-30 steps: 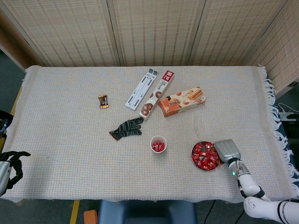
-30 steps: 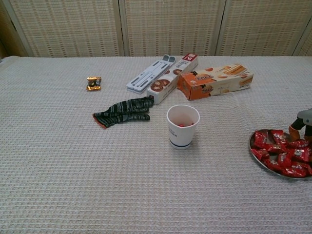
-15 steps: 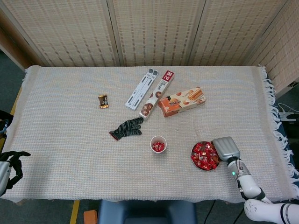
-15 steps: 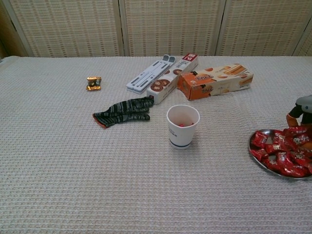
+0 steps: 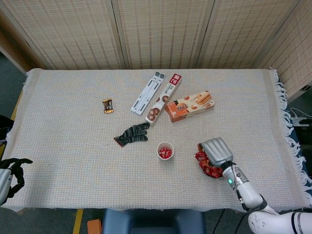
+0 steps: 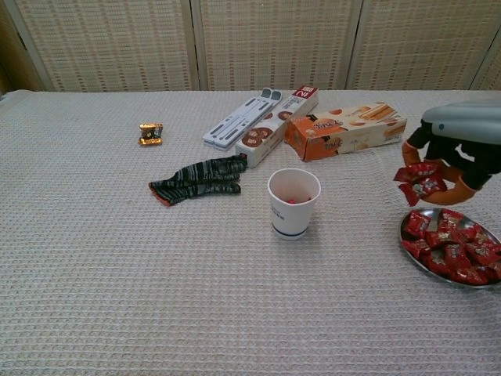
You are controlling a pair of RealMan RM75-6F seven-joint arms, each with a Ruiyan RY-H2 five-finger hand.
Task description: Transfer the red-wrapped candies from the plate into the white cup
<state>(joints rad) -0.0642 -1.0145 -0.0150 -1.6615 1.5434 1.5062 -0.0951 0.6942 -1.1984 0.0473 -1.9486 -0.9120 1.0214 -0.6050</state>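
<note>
Chest view shows it best: the right hand point(image 6: 454, 153) is up off the plate point(image 6: 409, 235) with its fingers point(image 6: 410, 150) curled around a couple of red-wrapped candies point(image 6: 419, 178), hanging in the air just above the plate's far left edge. So it's gripping a small bunch, not empty.

The white cup point(image 6: 293, 203) sits to the left of the plate, a clear gap between them, and you can see a bit of red down inside it, so I'd say at least a few candies are already in there. From the head view the cup's contents point(image 5: 165, 152) look red too.

The plate is far from empty though. There's a decent pile of candies left on it point(image 6: 454, 251), so my guess is the job is maybe in its early-to-middle stretch, with several more trips needed.

The left hand point(image 5: 10, 173) is way over at the near left edge of the worktop point(image 5: 63, 141), holding nothing, fingers loosely curled; I can't really tell if they're closed or not.

Other stuff lying around: a dark glove point(image 6: 200, 178), an orange biscuit box point(image 6: 344, 131), none of it in the way.
</note>
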